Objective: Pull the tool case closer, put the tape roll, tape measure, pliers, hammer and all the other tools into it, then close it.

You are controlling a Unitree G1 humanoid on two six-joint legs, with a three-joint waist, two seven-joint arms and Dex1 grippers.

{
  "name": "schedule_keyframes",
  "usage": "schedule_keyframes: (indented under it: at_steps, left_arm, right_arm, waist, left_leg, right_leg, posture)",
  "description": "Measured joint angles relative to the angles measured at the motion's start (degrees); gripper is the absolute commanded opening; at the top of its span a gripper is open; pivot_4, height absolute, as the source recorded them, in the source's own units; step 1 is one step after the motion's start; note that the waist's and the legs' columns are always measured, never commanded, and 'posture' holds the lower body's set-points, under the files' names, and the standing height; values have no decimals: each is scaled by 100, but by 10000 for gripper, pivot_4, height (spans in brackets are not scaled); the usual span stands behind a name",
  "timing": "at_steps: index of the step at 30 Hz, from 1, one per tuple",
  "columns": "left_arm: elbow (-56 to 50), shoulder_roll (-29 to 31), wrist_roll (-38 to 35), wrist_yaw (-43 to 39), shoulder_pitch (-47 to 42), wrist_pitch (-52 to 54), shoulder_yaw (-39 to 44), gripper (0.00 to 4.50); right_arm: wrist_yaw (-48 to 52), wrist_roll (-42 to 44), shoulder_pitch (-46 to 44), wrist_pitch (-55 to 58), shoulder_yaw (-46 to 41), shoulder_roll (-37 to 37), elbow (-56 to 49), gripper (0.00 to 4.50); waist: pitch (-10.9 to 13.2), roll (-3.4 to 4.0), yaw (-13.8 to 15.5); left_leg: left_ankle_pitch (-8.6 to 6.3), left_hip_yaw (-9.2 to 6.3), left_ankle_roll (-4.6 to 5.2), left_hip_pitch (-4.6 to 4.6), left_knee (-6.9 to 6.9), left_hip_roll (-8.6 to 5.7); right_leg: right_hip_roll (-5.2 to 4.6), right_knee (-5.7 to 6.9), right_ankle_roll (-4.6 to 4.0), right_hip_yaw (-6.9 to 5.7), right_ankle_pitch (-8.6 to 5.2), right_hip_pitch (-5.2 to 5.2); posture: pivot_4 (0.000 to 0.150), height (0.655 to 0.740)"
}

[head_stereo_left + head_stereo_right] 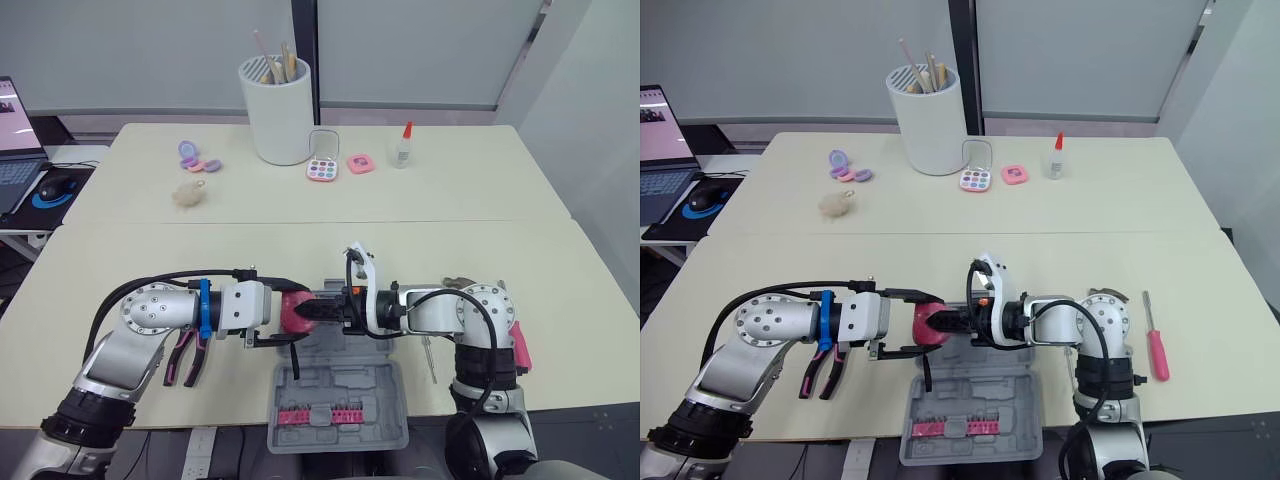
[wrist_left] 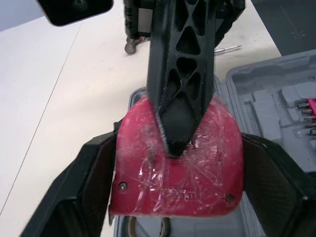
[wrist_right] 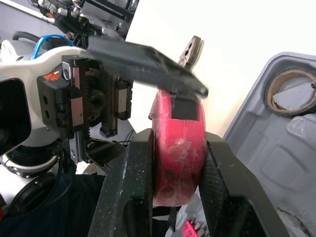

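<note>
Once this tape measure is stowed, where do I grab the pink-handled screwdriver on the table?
Take the pink-handled screwdriver by its thick handle, right claw coming from straight above and closing across it. It lies flat, shaft pointing away from you, beside that arm.

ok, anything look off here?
Two things. The left gripper and right gripper are both clamped on the same tape measure, from opposite sides, above the open case. The case also overhangs the table's front edge, so it might tip when loaded.
</note>
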Motion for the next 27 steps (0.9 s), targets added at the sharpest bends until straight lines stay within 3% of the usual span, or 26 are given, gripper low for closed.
schedule_keyframes:
  at_steps: [5,8,12,15,21,24,27]
  left_arm:
    - [-24,33,-284,-31,81,173,116,45000]
    - [-30,291,-463,-82,307,284,506,45000]
    - [-293,534,-679,-164,968,408,915,45000]
    - [-434,538,-738,-202,1252,427,919,45000]
    - [-729,534,-813,-370,1852,205,961,45000]
    - [-734,533,-811,-481,2004,9,955,45000]
    - [-733,532,-800,-517,2097,-122,955,45000]
  right_arm:
    - [-306,702,122,-33,-23,-414,-86,7733]
    - [-573,1397,363,-19,-140,-1082,-236,7733]
    - [-1122,3551,922,-836,-47,-3228,-683,7733]
    - [-1018,4313,1220,-1502,5,-4222,-1153,7733]
    - [328,4493,2852,-1938,-436,-6571,-2039,7733]
    - [576,4486,3457,-1905,-850,-7233,-2250,7733]
    - [774,4137,3855,-1903,-985,-7341,-2362,7733]
  waist:
    - [0,0,-2]
    - [1,1,-2]
    - [11,15,8]
    - [10,6,9]
    - [10,18,6]
    - [6,10,7]
    - [5,9,20]
  left_leg:
    - [0,0,0,0,0,0]
    - [0,-1,0,-2,-1,0]
    - [-1,9,2,-8,0,-13]
    - [-1,-2,2,-5,0,2]
    - [0,3,1,3,-1,5]
    - [0,2,1,11,0,8]
    - [0,-2,0,13,1,6]
  right_leg:
    - [0,-1,0,1,0,0]
    - [0,-4,0,0,0,0]
    - [-9,-15,1,6,-1,2]
    - [3,-20,2,2,-1,5]
    - [12,-21,2,7,-2,11]
    - [13,-23,2,5,-2,21]
    - [14,-31,4,2,-3,29]
  posture:
    - [1500,7366]
    - [1500,7366]
    - [1500,7366]
    - [1500,7366]
    - [1500,7366]
    - [1500,7366]
    - [1500,7366]
